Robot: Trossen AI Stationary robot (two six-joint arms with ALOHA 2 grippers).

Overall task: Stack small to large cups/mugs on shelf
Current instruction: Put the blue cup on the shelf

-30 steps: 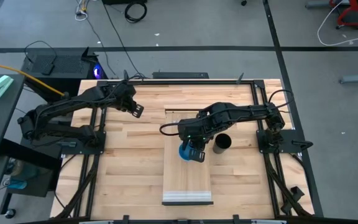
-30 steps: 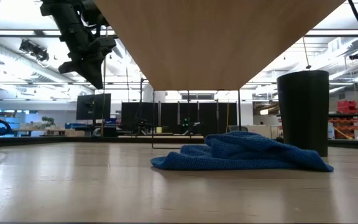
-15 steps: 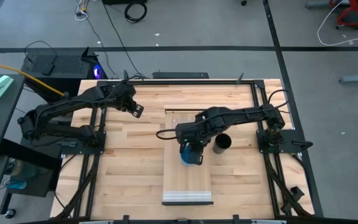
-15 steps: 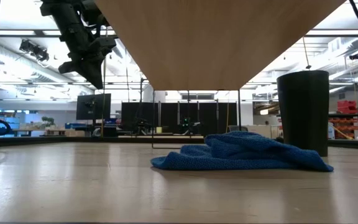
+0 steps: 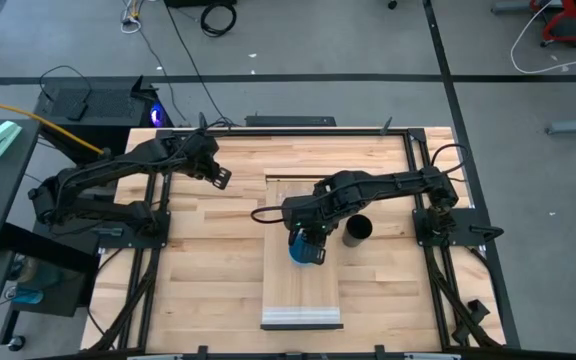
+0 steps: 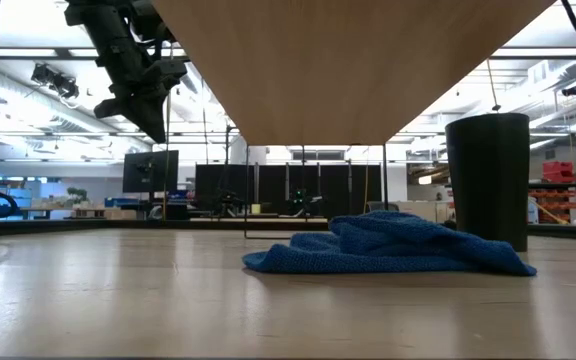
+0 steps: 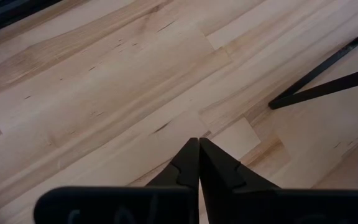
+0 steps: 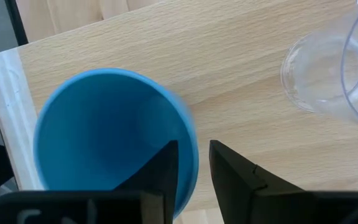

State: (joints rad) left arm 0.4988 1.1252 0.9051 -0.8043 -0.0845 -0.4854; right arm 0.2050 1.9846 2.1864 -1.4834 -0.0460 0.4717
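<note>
Near the middle of the high view, the right gripper (image 5: 306, 248) hangs over the shelf (image 5: 302, 290), with the blue cup (image 5: 300, 249) right at its tip. Its wrist view settles the key relation: the two dark fingers (image 8: 166, 163) straddle the wall of the blue cup (image 8: 114, 134), one inside the bowl and one outside, set wider apart than that rim is thick, so I judge the cup to be not yet pinched by its edge. The cup's mouth opens straight up toward the camera, its axis running along the fingers. The clear cup (image 8: 328, 71) stands on the shelf, close beside the blue one but apart from it, at the right edge of that frame. The black cup (image 5: 358, 230) sits on the counter (image 5: 208, 260) just right of the shelf, nearer the right arm than the left. At the upper left of the high view, the left gripper (image 5: 218, 176) waits above bare counter, its fingers (image 7: 191, 163) pressed together and holding nothing.
</note>
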